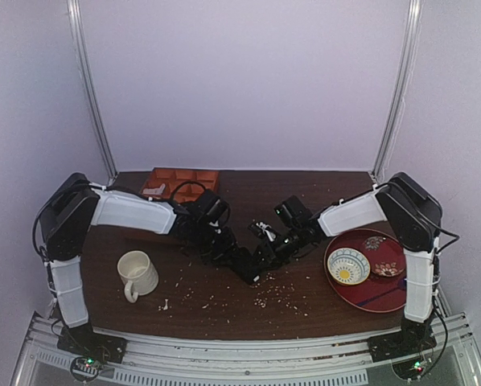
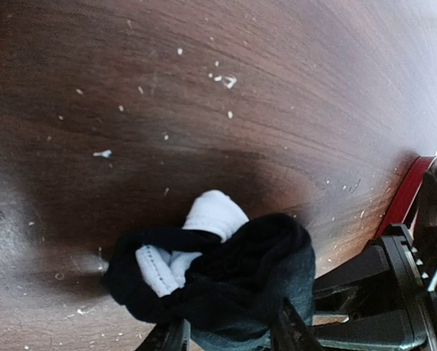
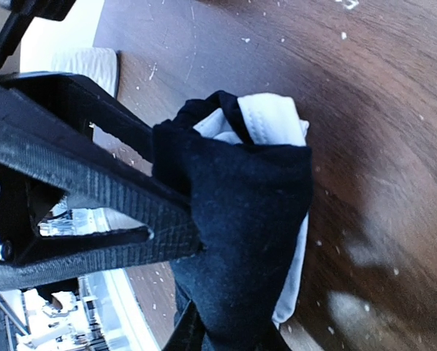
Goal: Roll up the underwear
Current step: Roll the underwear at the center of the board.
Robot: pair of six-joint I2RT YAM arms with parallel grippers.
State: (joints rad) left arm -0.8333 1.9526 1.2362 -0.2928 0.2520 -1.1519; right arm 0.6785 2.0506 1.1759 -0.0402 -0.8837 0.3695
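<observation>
Both grippers crowd the underwear [image 2: 226, 285]; mug [image 1: 137, 273] and red plate [image 1: 393, 293] flank them.

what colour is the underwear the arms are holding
Black with white edging; the underwear shows best in the right wrist view.

White-shelled arms, black joints and cables

A dark wooden table [image 1: 305, 301] is carrying everything. Left of the bunched black underwear [image 1: 248, 268] a cream mug [image 1: 137, 273] is standing; right, a red plate [image 1: 367, 296]; behind, an orange tray [image 1: 180, 181]; crumbs [image 1: 277, 291] are lying around.
</observation>
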